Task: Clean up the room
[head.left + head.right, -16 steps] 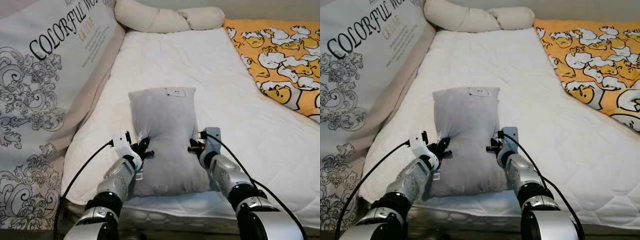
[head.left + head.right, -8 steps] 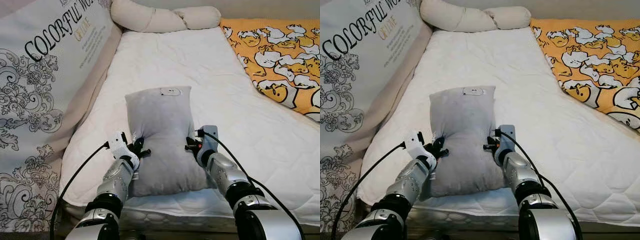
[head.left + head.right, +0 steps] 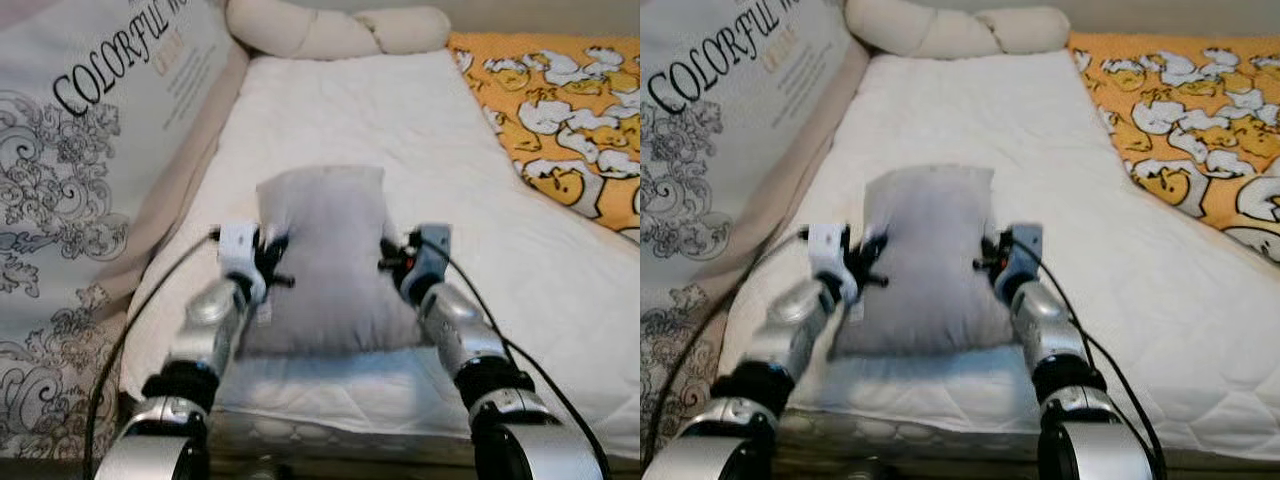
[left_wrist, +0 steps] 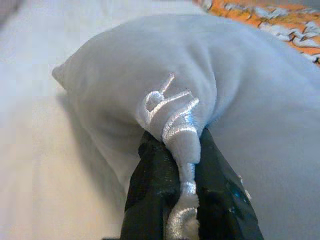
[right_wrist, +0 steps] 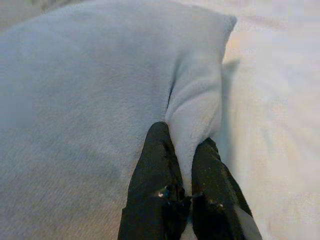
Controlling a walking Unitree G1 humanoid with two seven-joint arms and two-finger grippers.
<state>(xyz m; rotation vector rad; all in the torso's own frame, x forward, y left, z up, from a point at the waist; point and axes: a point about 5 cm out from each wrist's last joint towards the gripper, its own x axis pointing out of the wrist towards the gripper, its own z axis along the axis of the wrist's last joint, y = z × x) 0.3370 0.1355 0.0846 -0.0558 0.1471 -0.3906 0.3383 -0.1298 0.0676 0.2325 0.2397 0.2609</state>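
A grey pillow (image 3: 325, 258) is held over the near part of the white mattress (image 3: 350, 120), its near end raised off the bed. My left gripper (image 3: 268, 262) is shut on a pinch of its left edge, and the left wrist view shows the grey pillow (image 4: 165, 80) bunched between the black fingers (image 4: 155, 185). My right gripper (image 3: 392, 262) is shut on the right edge, where the fabric of the grey pillow (image 5: 75, 100) folds between its fingers (image 5: 155, 175).
A large printed cushion (image 3: 90, 150) leans along the left side. Cream bolster pillows (image 3: 330, 30) lie at the head of the bed. An orange duck-patterned blanket (image 3: 560, 110) covers the right side. The mattress front edge (image 3: 340, 420) is close below my arms.
Both arms have lifted, raising the pillow's near end off the mattress. The arms look blurred from motion, and the grips are unchanged.
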